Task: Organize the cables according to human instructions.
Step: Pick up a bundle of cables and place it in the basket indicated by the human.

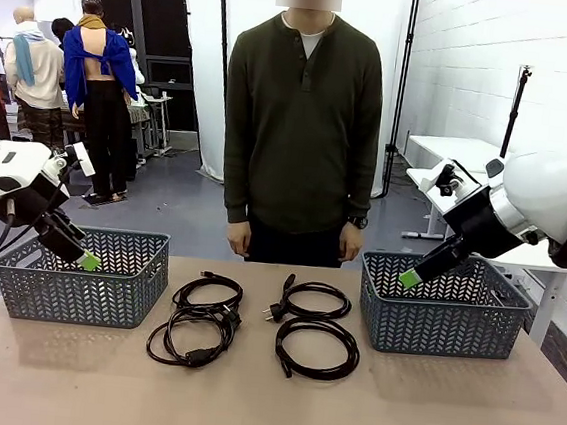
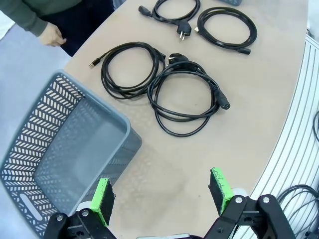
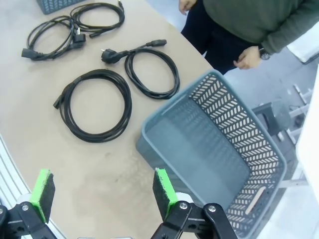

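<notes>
No lettering, label, brand, number or sign can be read on anything here.

Bare tabletop (image 1: 264, 412) up front, free to pass; cables (image 1: 223, 317) mid-table, between left basket (image 1: 80, 288) and right basket (image 1: 441, 318).

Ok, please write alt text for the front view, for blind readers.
Four black coiled cables lie on a beige table between two grey plastic lattice baskets, before a person in a dark green shirt. The left claw and right claw hover open near the baskets.

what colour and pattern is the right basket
Right basket: blue-grey, herringbone slotted walls; best in right wrist view.
</notes>
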Motion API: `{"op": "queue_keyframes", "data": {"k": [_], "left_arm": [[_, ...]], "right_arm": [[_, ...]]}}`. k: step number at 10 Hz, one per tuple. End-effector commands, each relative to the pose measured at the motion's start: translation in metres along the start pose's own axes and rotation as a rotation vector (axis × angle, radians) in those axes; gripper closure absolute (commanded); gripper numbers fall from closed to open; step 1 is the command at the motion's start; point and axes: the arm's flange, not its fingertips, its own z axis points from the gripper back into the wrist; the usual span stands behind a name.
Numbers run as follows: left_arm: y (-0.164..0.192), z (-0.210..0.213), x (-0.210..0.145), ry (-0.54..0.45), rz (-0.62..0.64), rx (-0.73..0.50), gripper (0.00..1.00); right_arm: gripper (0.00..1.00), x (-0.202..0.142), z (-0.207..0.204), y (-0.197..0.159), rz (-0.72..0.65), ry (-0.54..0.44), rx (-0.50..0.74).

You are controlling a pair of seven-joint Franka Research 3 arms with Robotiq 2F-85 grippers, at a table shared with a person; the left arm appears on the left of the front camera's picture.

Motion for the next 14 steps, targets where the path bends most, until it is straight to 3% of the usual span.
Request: {"op": "queue_keyframes", "data": {"k": [1, 14], "left_arm": [[0.0008, 0.0000, -0.0012, 0.007, -0.005, 0.000, 0.00], [0.0008, 0.0000, -0.0012, 0.007, -0.005, 0.000, 0.00]], "right_arm": [[0.00, -0.0002, -0.0016, -0.0013, -0.002, -0.007, 0.006], [0.00, -0.0002, -0.0016, -0.0013, -0.002, -0.007, 0.006]]}}
